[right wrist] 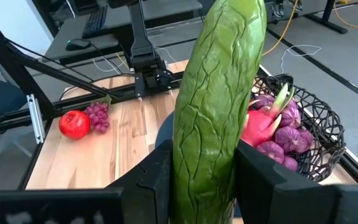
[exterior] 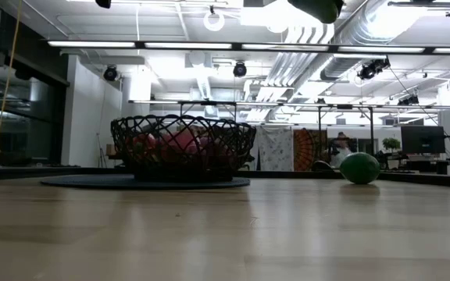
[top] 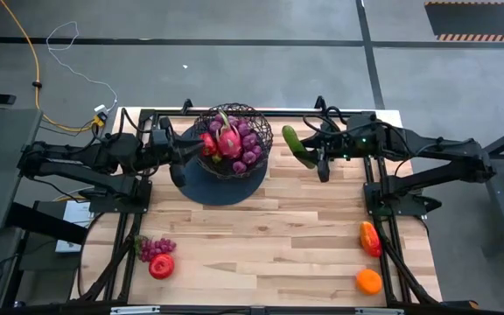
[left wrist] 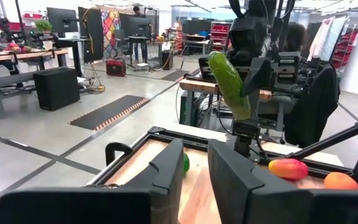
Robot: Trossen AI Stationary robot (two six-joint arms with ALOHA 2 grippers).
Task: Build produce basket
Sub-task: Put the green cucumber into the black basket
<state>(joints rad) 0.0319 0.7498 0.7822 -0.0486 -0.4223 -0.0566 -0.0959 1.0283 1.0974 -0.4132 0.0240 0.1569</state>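
The black wire basket (top: 231, 140) stands on a flat dark disc (top: 208, 188) at the table's far middle. It holds a pink dragon fruit (top: 228, 140), purple bulbs (top: 250, 149) and a red fruit (top: 207, 145). My right gripper (top: 310, 150) hangs right of the basket, shut on the green cucumber (top: 297, 144). My left gripper (top: 178, 168) waits left of the basket, nearly shut and empty (left wrist: 194, 177). A green round fruit (exterior: 360, 168) lies on the table under the right arm. My right gripper pinches the cucumber's body (right wrist: 210, 155) between its two fingers (right wrist: 157, 180), one finger on each side. The fingers lie across the cucumber's length. The cucumber is lifted clear of the table and stands steeply tilted (left wrist: 230, 84), most of its length reaching beyond the fingers.
Grapes (top: 157, 248) and a red fruit (top: 161, 266) lie at the near left. A red-orange fruit (top: 370, 238) and an orange (top: 368, 281) lie at the near right. Bare wood spans the table's middle (top: 269, 236).
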